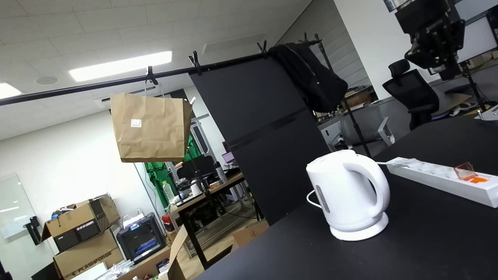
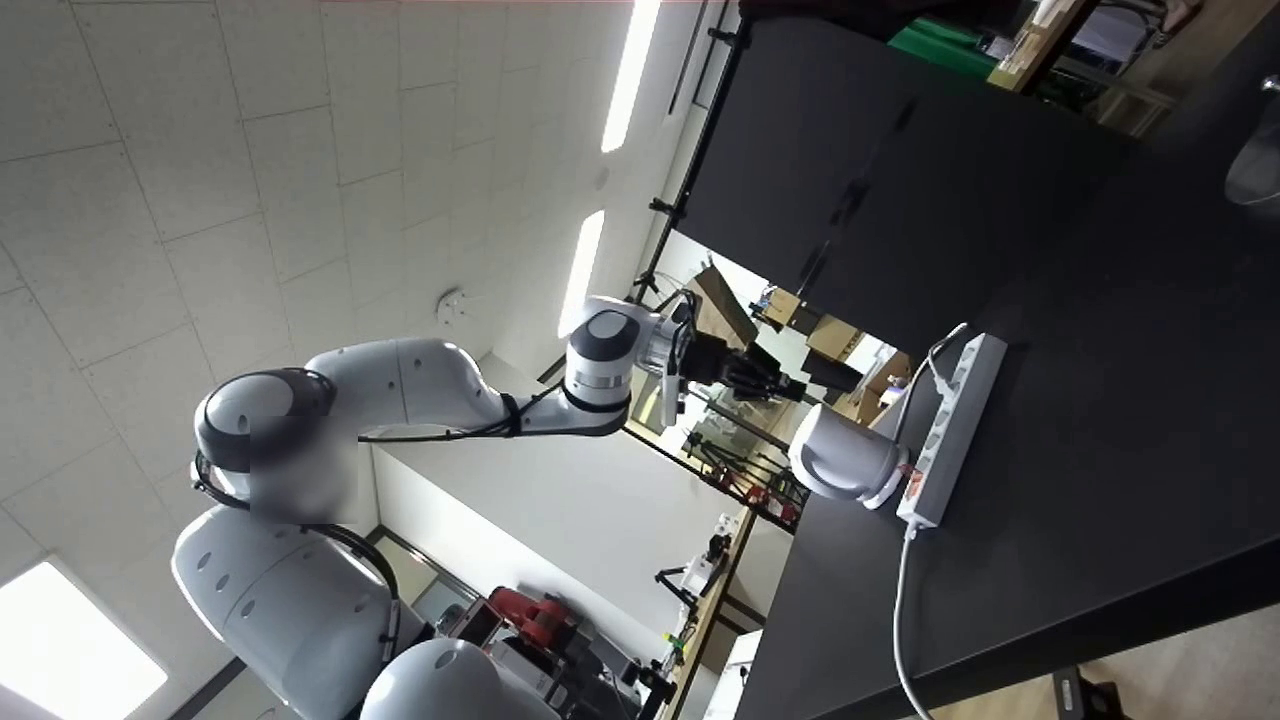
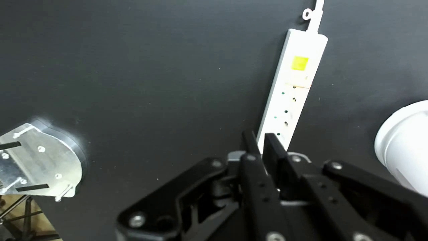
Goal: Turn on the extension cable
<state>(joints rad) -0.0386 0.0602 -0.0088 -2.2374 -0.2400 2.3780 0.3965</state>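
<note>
The extension cable is a long flat white power strip (image 1: 435, 177) lying on the black table, also seen in an exterior view (image 2: 955, 425) and in the wrist view (image 3: 301, 75). Its orange switch (image 1: 478, 179) is near one end and looks yellow in the wrist view (image 3: 299, 63). A clear orange cover (image 1: 463, 171) stands raised beside it. My gripper (image 3: 259, 140) is empty and in the air above the table, its fingers a narrow gap apart. In the wrist view the fingers hide the strip's near end, away from the switch. The gripper also shows in both exterior views (image 1: 443, 72) (image 2: 785, 388).
A white kettle (image 1: 338, 194) stands beside the strip, also seen in the wrist view (image 3: 409, 147). A white cord (image 2: 905, 600) leaves the strip's switch end and hangs over the table edge. A metal plate fixture (image 3: 50, 157) stands on the table. A paper bag (image 1: 151, 128) hangs behind.
</note>
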